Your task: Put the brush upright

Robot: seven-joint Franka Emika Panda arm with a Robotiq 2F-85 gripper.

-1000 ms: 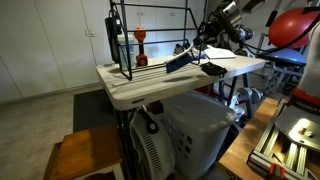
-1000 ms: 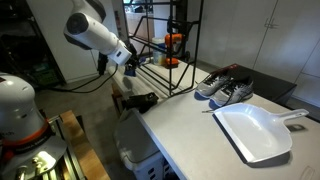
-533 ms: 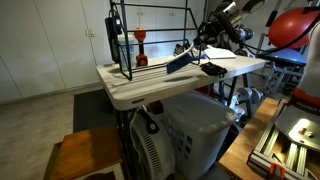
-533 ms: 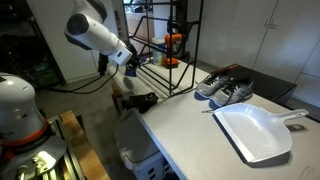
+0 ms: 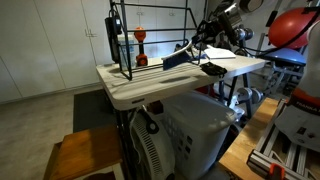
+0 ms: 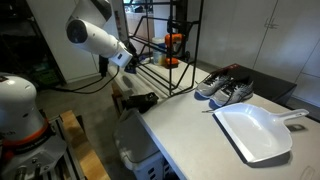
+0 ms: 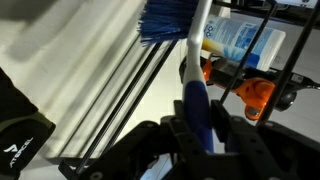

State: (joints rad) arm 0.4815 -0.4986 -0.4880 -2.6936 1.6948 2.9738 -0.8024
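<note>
Tool (image 7: pixel 197 128) is clenched on the brush (image 7: pixel 193 98) handle. Brush sits tilted at upper centre in an exterior view (image 5: pixel 177 59), over the tabletop (image 5: pixel 140 88). Step: reorienting. Next move is probably to rotate it vertical, then set it down.

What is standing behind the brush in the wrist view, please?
Behind the brush stand a blue-labelled bottle and a red-orange object, beside the black rack's bars; the brush covers part of the bottle.

Even indoor light, soft low-resolution exteriors, wrist foreground blurred
</note>
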